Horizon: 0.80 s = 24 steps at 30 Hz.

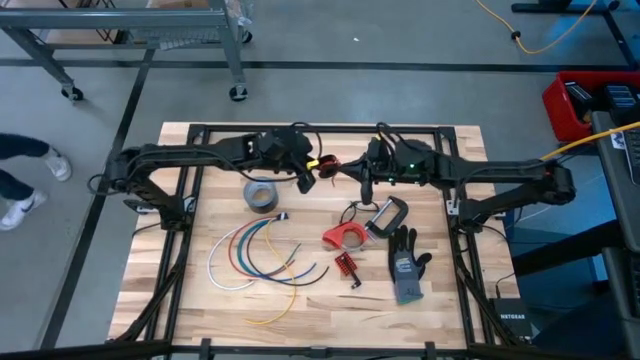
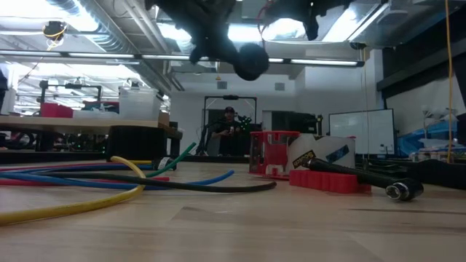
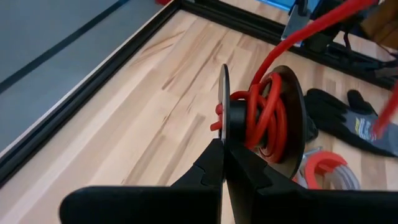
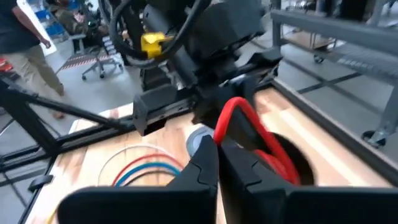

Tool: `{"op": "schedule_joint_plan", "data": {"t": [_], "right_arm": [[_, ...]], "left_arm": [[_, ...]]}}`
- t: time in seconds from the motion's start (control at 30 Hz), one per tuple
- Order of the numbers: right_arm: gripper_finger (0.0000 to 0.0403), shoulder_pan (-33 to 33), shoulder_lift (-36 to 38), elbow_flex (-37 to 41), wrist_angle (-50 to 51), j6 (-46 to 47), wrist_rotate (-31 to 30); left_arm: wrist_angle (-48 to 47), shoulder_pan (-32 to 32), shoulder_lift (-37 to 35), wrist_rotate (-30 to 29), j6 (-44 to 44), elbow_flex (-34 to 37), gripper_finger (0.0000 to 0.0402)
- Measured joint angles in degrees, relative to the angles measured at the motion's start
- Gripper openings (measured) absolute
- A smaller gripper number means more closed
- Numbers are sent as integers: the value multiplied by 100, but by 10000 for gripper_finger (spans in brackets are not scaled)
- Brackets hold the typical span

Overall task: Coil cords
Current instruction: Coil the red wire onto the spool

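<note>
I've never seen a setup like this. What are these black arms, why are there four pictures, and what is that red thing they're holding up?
Two dark robot arms work over a pale wooden table. One camera looks straight down, one sits at table height, and one rides on each wrist.

The left gripper, jaws shut, holds a flat black spool by its rim, wound with thin red cord. The right gripper, jaws shut, pinches the same red cord's free stretch, feeding it on.

On the table lie loose white, blue, red, green and yellow cords, a grey tape roll, a dark work glove, a red tape dispenser and a small red comb-like part.
</note>
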State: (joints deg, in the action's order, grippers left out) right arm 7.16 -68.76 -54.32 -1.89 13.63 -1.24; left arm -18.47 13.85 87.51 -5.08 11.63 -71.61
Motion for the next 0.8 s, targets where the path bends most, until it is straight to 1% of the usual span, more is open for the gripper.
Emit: {"op": "schedule_joint_plan", "data": {"t": [0.23, 0.5, 0.63, 0.8], "right_arm": [[1, 0, -377, -1, -25, 159, 93], [1, -2, -862, -1, -265, 495, 551], [1, -2, -1037, -1, -270, 584, 687], [1, -7, -1098, 1, -166, 584, 687]], "left_arm": [[548, -55, 333, 0, 51, 2, 0], [1067, -86, 389, 13, 25, 2, 0], [1173, -73, 379, 11, -9, -10, 0], [1134, -61, 318, 13, -14, -17, 0]]}}
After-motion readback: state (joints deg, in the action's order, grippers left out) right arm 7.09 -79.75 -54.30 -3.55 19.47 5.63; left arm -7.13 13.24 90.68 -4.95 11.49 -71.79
